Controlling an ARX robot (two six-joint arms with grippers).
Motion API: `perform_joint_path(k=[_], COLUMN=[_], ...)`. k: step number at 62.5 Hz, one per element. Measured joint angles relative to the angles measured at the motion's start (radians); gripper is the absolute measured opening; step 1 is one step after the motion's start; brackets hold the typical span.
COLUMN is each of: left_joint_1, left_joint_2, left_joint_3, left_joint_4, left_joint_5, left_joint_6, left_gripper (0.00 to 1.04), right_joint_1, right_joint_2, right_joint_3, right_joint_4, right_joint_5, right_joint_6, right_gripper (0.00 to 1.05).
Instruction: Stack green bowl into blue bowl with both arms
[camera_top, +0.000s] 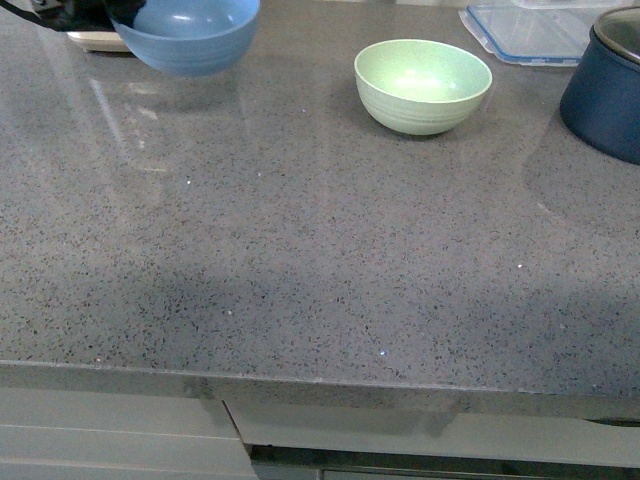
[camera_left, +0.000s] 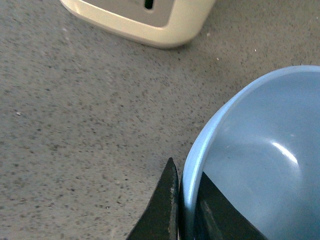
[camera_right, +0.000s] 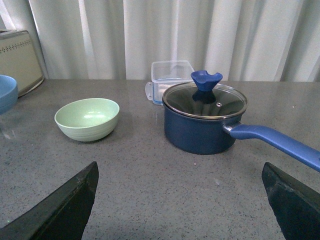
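- Grips the blue bowl (camera_top: 190, 35) by its rim with the left hand (camera_left: 186, 172), one finger inside, one outside; seemingly lifted, far left over the counter (camera_top: 300, 260).
- Holds the right hand (camera_right: 180, 167) spread wide and empty, facing the green bowl (camera_top: 423, 85), which sits on the counter well apart.
- Probably calls for a level carry and a soft set-down.
- Round, so no long axis; both mouths upward.

Black, angular tool fingers (camera_left: 162, 210)
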Motion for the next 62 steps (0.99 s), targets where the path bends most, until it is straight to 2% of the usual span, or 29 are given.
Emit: perform_joint_path(k=[24, 62], left_joint_1=[-0.121, -0.137], left_joint_2=[0.176, 0.209], left_joint_3=[0.219, 0.211], left_joint_4=[-0.068, -0.087], left_joint_5=[-0.008, -0.035], left_joint_6=[-0.046, -0.064], left_gripper=[0.04, 0.04], right_joint_1=[0.000, 0.000], right_joint_2=[0.000, 0.000], right_joint_3=[0.000, 0.000], right_joint_4=[0.000, 0.000], right_joint_5=[0.000, 0.000], right_joint_6=[0.000, 0.000], right_gripper=[0.95, 0.95])
